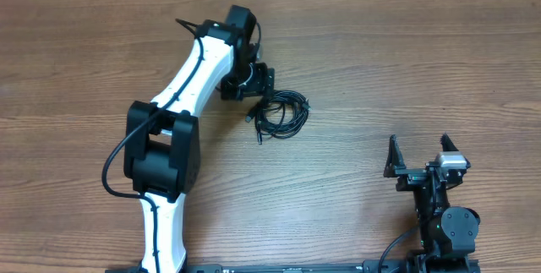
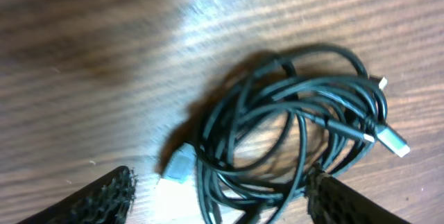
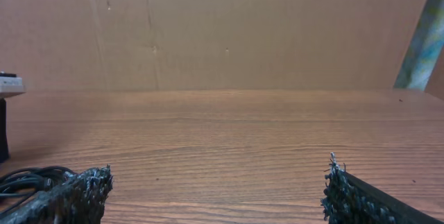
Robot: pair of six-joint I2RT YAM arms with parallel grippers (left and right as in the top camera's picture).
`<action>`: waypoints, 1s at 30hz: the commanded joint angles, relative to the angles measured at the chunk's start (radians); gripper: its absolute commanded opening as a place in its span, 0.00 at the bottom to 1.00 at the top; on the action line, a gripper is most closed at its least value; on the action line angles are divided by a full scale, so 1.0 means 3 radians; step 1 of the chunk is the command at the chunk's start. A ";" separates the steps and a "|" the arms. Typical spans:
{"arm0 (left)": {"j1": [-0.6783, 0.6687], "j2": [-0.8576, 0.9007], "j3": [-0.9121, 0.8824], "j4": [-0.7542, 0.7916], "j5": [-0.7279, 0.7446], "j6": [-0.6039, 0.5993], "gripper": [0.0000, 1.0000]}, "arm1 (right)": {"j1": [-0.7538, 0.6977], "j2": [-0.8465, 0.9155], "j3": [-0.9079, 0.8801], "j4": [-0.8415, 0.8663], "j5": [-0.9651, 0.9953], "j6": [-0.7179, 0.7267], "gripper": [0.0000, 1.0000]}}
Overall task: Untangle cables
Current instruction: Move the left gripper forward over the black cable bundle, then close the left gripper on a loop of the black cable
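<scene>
The cables [image 1: 283, 112] lie as one small tangled coil of thin black cords on the wooden table [image 1: 406, 53], just right of centre. My left gripper [image 1: 260, 95] hangs over the coil's left edge. In the left wrist view the cables [image 2: 291, 113] fill the middle, with a silver-tipped plug [image 2: 393, 141] at the right and a grey plug [image 2: 179, 166] at the left. The left gripper [image 2: 222, 193] is open, its fingers either side of the coil's near loops. My right gripper [image 1: 420, 156] stands open and empty at the front right, well away from the coil.
A brown cardboard wall [image 3: 222, 30] closes off the table's far side. In the right wrist view the right gripper [image 3: 218, 186] faces bare wood, and a bit of the cables [image 3: 28, 177] shows at the lower left.
</scene>
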 commanded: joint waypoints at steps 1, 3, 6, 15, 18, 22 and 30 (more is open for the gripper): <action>-0.0062 -0.0003 0.0042 0.0070 0.0093 0.0006 0.79 | 0.0000 -0.0032 -0.0034 0.0024 0.0032 -0.0014 1.00; -0.0132 -0.0003 0.0018 0.0099 -0.0003 0.0005 0.78 | 0.0000 -0.0032 -0.0034 0.0024 0.0032 -0.0014 1.00; -0.0248 -0.0003 0.0008 0.0092 -0.0435 0.0005 0.78 | 0.0000 -0.0032 -0.0034 0.0024 0.0032 -0.0014 1.00; -0.0379 0.0011 -0.0025 0.0127 -0.0553 0.0005 0.56 | 0.0000 -0.0032 -0.0034 0.0024 0.0032 -0.0014 1.00; -0.0406 0.0017 -0.0065 0.0164 -0.0552 0.0005 0.56 | 0.0000 -0.0032 -0.0034 0.0024 0.0032 -0.0014 1.00; -0.0413 0.0034 -0.0076 0.0156 -0.0579 0.0005 0.59 | 0.0000 -0.0032 -0.0034 0.0024 0.0032 -0.0014 1.00; -0.0416 0.0214 -0.0078 0.0146 -0.0638 0.0004 0.41 | 0.0000 -0.0032 -0.0034 0.0024 0.0032 -0.0014 1.00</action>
